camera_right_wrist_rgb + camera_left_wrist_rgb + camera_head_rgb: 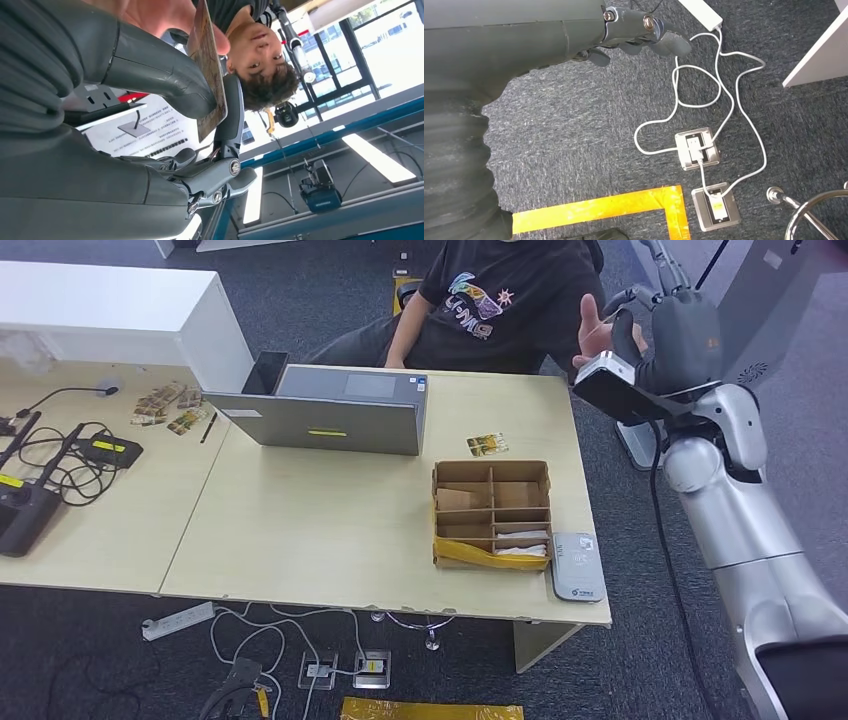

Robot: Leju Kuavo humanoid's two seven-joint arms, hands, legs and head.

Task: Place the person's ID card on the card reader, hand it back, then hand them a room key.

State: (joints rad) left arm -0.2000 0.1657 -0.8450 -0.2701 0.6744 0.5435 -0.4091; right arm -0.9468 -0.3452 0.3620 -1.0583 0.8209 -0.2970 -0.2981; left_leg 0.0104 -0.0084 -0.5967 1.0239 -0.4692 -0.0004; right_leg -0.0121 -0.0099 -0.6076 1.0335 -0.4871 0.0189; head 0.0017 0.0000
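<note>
My right hand (665, 345) is raised beyond the table's far right corner, up against the person's open hand (597, 335). In the right wrist view its thumb and a finger pinch a brownish card (210, 75), and the person's fingers (165, 12) touch the card's other end. Whether it is the ID card or a room key I cannot tell. The grey card reader (578, 567) lies at the table's front right corner. My left hand (639, 30) hangs over the carpet, holding nothing, fingers loosely bent.
A cardboard box with compartments (492, 515) stands beside the reader, with white cards in its front cells. A small card (487, 445) lies behind it. A laptop (330, 410) sits mid-table in front of the seated person (500, 300). Cables and floor sockets (696, 150) lie below.
</note>
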